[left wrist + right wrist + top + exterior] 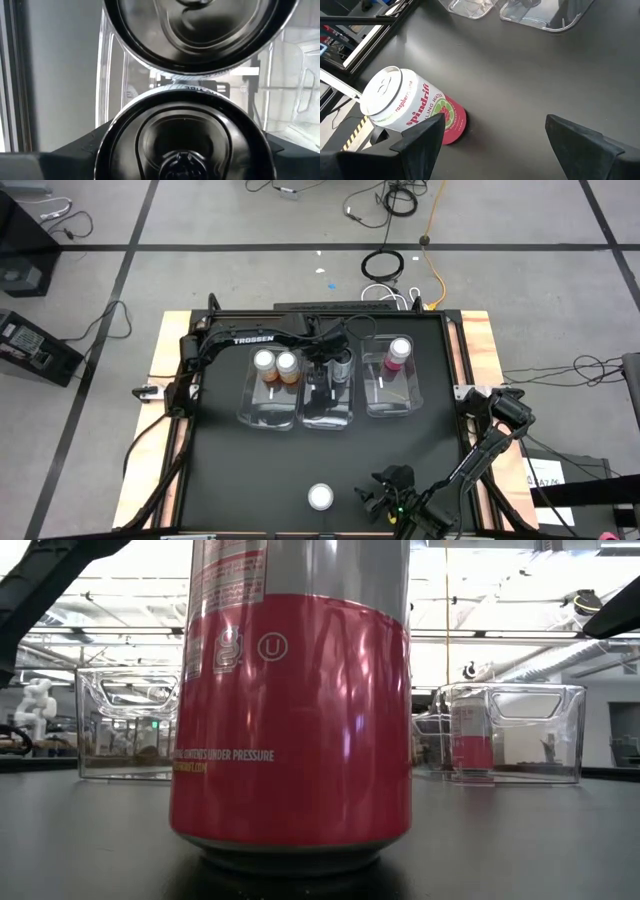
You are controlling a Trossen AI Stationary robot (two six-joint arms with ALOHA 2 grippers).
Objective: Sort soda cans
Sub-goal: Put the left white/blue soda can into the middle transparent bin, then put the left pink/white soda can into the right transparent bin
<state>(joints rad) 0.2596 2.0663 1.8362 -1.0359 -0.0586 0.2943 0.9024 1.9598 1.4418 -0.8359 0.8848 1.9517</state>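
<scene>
Grey concrete floor (200, 220) with dark seam lines surrounds the black-topped bench (260, 470). Loose black cables (385, 265) and an orange cable (436, 230) lie beyond it. Bright white ceiling light panels (500, 600) show overhead in the low view.

Both arms are built of dark, nearly black links joined by rounded, bulky joints, and the left arm (262, 338) is marked along its upper link with the white word TROSSEN. Black cables are run along the links of each arm, and a small green light is seen on the wrist of the right arm (478, 458). The right gripper (492, 142) is formed of two broad, flat, matt black fingers (422, 140) with angular, wedge-like edges, while the left gripper's dark fingers (82, 147) are shown only as black, sloping edges.
</scene>
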